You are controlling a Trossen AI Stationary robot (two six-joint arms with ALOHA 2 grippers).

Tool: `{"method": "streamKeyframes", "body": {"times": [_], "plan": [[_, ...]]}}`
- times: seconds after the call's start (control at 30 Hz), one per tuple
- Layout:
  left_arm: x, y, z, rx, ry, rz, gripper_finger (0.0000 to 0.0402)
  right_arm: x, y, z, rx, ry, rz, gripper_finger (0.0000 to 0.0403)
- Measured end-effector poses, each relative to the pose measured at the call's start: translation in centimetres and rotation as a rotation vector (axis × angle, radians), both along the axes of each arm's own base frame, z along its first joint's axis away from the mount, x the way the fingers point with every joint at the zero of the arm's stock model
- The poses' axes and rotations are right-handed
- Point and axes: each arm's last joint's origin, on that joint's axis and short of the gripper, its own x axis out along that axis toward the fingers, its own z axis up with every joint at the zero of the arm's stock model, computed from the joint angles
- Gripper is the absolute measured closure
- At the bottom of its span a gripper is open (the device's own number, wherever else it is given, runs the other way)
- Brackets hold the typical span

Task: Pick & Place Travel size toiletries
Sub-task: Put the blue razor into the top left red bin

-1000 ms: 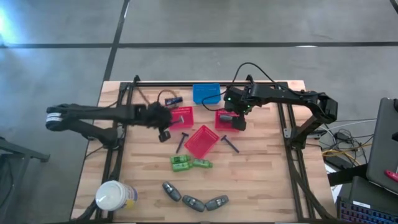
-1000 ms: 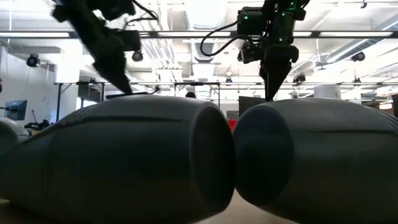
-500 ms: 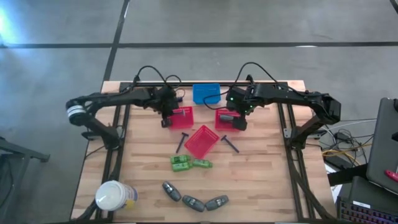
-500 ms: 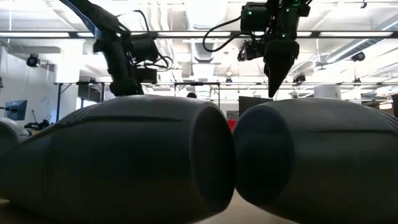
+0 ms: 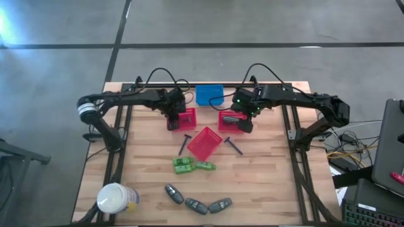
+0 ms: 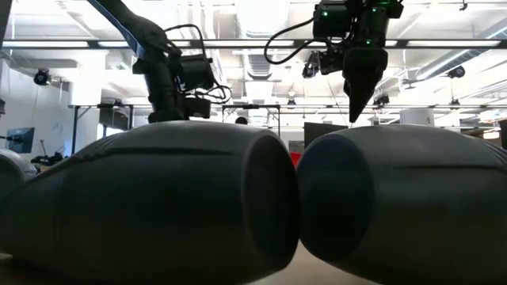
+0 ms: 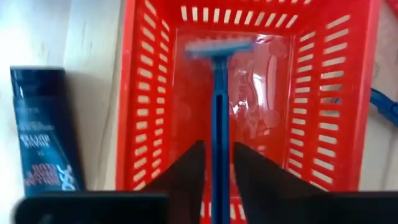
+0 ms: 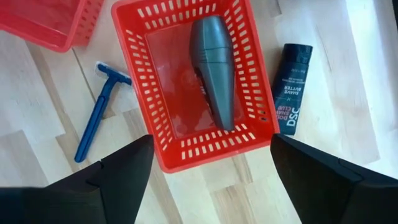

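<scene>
two grippers over two upright red mesh baskets, counted left to right.

left gripper (image 7: pixel 216 163) slightly parted around one blue razor (image 7: pixel 217 93), handle along the red mesh basket (image 7: pixel 134 112), head away from the fingers; right gripper (image 8: pixel 211 163) wide apart above one grey oval bottle (image 8: pixel 214 68) lying lengthwise in the second red basket (image 8: pixel 252 93); three more grey bottles (image 5: pixel 197 205) at near edge.

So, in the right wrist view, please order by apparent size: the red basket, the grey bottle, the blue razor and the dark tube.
1. red basket, clearly the largest.
2. grey bottle, lying inside it.
3. blue razor and dark tube: the razor looks longer but thinner, so I would not rank these two.
</scene>
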Motion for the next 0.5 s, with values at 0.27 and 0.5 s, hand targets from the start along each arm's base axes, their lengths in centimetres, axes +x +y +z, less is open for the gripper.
{"method": "streamKeyframes", "body": {"times": [0.27, 0.5], "plan": [[-1.2, -0.9, 3.4, -0.033, -0.090, 0.149, 0.0211, -0.3, 0.1, -0.7, -0.001, 0.027, 0.041, 0.0069], [-2.2, -5.2, 7.0, -0.116, -0.156, 0.287, 0.0212, -0.5, 0.2, -1.4, 0.004, 0.048, 0.050, 0.0059]]}}
